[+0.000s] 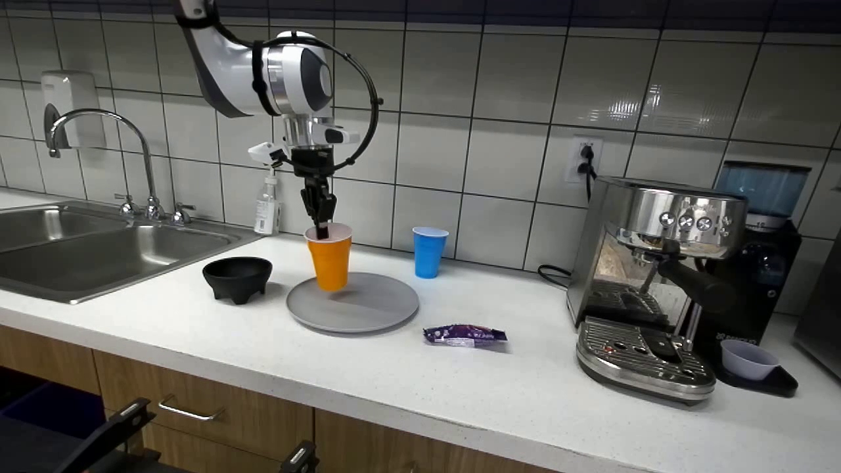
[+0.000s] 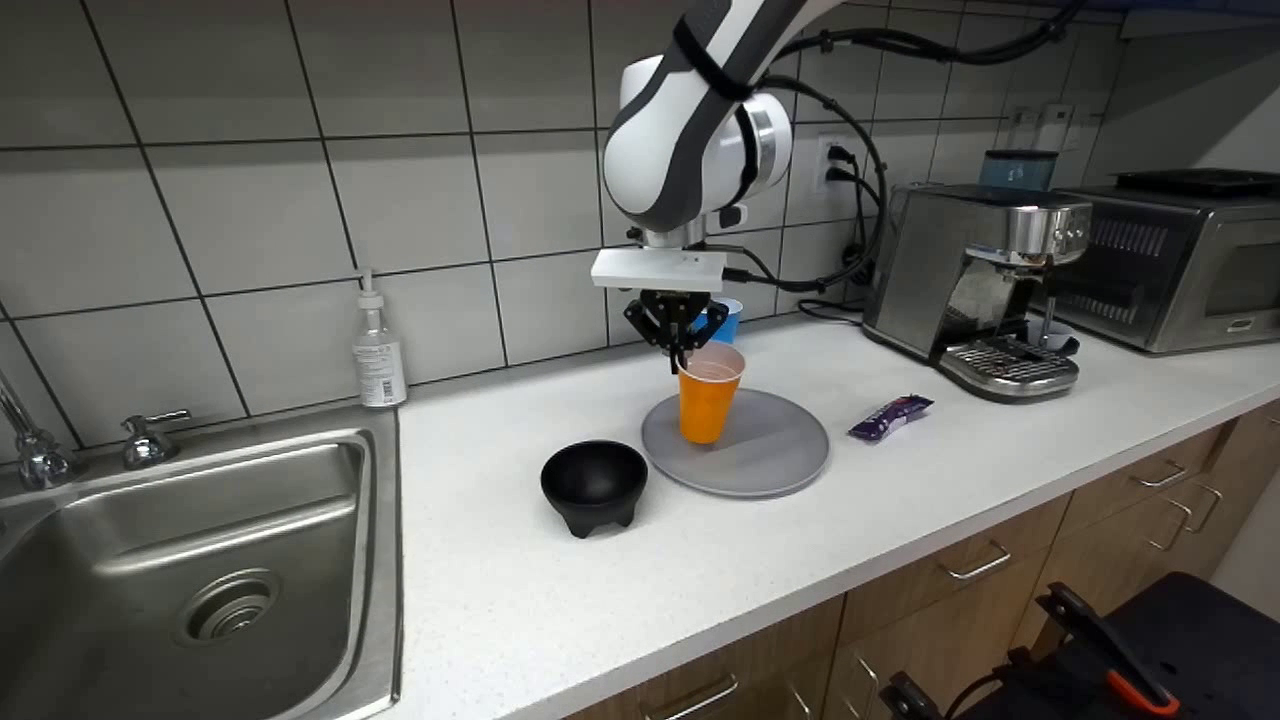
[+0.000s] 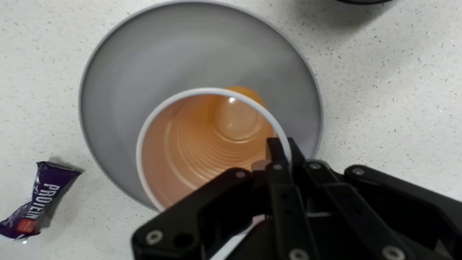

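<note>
My gripper (image 1: pixel 322 230) is shut on the rim of an orange cup (image 1: pixel 332 264) with a pale inside. In the wrist view, one fingertip is inside the cup (image 3: pixel 180 144) and one outside, with the rim between them (image 3: pixel 285 144). The cup tilts slightly over a round grey plate (image 1: pixel 384 305); its base is at or just above the plate, I cannot tell which. A blue cup (image 1: pixel 430 255) stands behind the plate. A black footed bowl (image 2: pixel 594 485) stands beside the plate. A purple wrapped protein bar (image 3: pixel 39 202) lies on the plate's other side.
A steel sink (image 2: pixel 372 560) with a faucet (image 1: pixel 148 171) is at one end of the white counter (image 1: pixel 394 394). A soap bottle (image 2: pixel 378 350) stands by the tiled wall. A coffee machine (image 1: pixel 657 263) and a toaster oven (image 2: pixel 1180 260) stand at the far end.
</note>
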Robot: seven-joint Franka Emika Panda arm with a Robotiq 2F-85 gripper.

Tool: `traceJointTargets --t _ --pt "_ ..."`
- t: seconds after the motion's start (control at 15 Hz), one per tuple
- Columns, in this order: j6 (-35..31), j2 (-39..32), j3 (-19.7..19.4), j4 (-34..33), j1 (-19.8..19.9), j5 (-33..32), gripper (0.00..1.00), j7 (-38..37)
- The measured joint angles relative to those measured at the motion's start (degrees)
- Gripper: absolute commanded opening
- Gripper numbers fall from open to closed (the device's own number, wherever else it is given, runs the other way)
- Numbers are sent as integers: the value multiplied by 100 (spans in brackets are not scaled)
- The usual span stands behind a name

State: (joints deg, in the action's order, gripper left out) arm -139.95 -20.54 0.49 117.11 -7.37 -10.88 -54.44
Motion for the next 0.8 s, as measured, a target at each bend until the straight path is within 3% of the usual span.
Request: traceJointTargets --t 0.8 --pt "239 -463 -42 -520 -185 15 1 115"
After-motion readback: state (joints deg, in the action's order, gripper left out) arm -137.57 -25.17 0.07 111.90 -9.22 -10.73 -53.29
